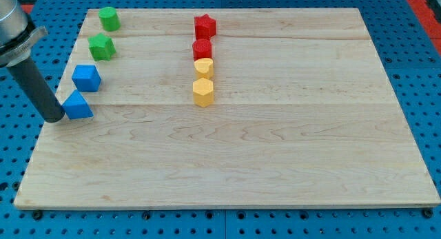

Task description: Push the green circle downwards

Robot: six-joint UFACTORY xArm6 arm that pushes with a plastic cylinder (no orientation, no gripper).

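— At the view's left edge of the wooden board (275, 163), where does my tip (55, 120) sit?

— We see it touching, or just beside, the left side of the blue triangle (78, 106). We carry no pincer, only the dark rod, so nothing opens or closes.

— And around it?

— Just above we find the blue cube (87, 77), then the green star (103, 46), then the green circle (109, 18) at the top-left corner, well apart from my tip.

— Farther right?

— We see a column: red star (204, 25), red cylinder (202, 49), yellow heart (204, 67), yellow hexagon (203, 91).
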